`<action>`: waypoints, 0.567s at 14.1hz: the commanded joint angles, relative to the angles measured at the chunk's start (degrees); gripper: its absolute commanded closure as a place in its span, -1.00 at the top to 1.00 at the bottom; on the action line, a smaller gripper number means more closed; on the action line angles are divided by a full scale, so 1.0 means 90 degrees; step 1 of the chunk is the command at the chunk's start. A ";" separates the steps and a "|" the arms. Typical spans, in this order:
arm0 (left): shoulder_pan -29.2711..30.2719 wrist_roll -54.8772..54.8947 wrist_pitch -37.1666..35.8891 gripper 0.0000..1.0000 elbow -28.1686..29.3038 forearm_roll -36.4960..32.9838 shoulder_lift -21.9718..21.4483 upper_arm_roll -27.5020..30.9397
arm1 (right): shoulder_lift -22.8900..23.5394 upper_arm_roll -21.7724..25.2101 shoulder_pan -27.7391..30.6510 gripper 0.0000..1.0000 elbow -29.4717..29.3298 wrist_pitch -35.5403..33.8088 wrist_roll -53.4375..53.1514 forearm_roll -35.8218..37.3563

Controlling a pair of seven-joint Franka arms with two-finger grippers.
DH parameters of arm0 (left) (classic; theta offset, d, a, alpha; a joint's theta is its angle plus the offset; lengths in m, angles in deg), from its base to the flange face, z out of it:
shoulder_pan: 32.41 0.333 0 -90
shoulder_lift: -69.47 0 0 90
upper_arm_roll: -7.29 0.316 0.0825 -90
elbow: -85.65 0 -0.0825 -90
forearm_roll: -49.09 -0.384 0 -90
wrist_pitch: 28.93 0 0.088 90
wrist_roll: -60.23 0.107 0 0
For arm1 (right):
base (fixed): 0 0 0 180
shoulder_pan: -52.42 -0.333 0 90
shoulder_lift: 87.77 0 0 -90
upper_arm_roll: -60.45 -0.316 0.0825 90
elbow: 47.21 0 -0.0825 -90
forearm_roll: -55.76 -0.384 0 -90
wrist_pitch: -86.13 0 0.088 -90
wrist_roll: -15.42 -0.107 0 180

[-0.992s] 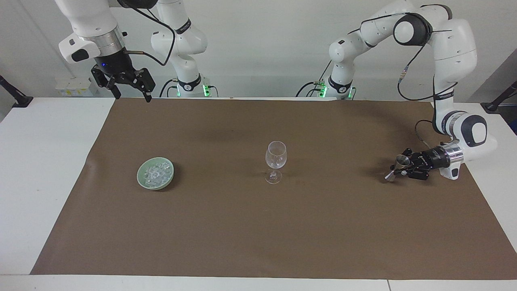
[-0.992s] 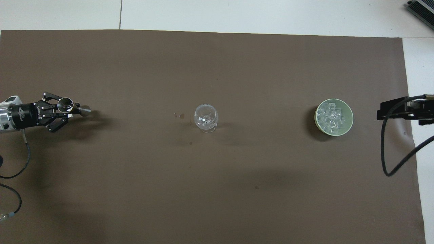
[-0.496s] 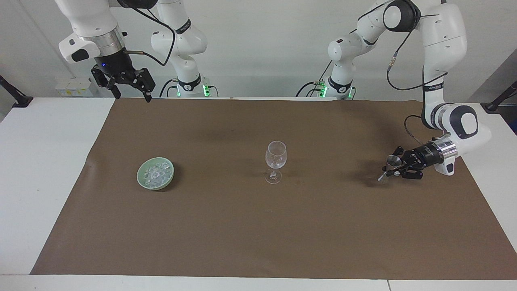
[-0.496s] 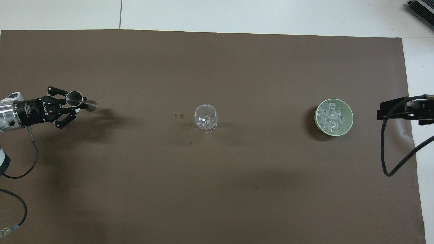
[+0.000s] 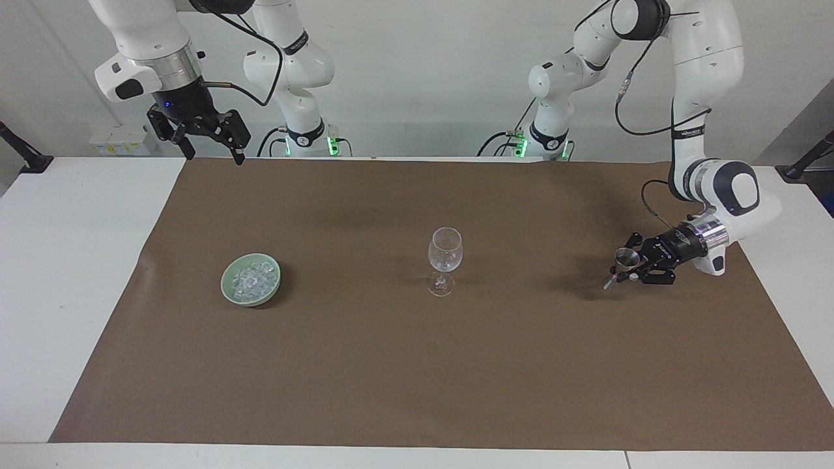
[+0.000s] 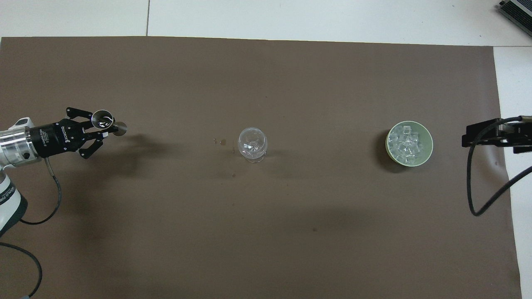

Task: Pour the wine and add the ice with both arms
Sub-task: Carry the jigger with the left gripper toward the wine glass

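The left pincer [image 5: 627, 268] is clamped on a small metal jigger [image 5: 627, 259], held tilted over the brown mat [image 5: 417, 365] at the left arm's end of the table [image 5: 65, 260], well apart from the glass [image 5: 444, 259]. The glass stands upright mid-mat and looks empty of wine. The ice [image 5: 253, 277] sits in a green bowl [image 5: 229, 290] toward the right arm's end. The right pincer [image 5: 207, 148] waits, spread wide, high over the mat's edge by its base.

Risks: the tilted jigger may dribble onto the mat short of the glass; small spots [image 6: 220, 141] already mark the mat beside it. A low or fast approach could knock the narrow-stemmed glass over.
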 commanded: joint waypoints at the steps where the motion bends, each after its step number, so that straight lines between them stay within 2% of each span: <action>1: -0.0397 -0.0084 0.0584 -1.00 0.0781 0.0438 -0.0772 0.0088 | -0.0144 -0.0003 0.0025 1.00 0.0155 -0.0027 0.0122 -0.0127; 8: -0.0895 -0.0094 0.1248 -1.00 0.1318 0.1034 -0.1319 0.0078 | -0.0114 -0.0003 0.0044 1.00 0.0116 -0.0027 0.0122 -0.0127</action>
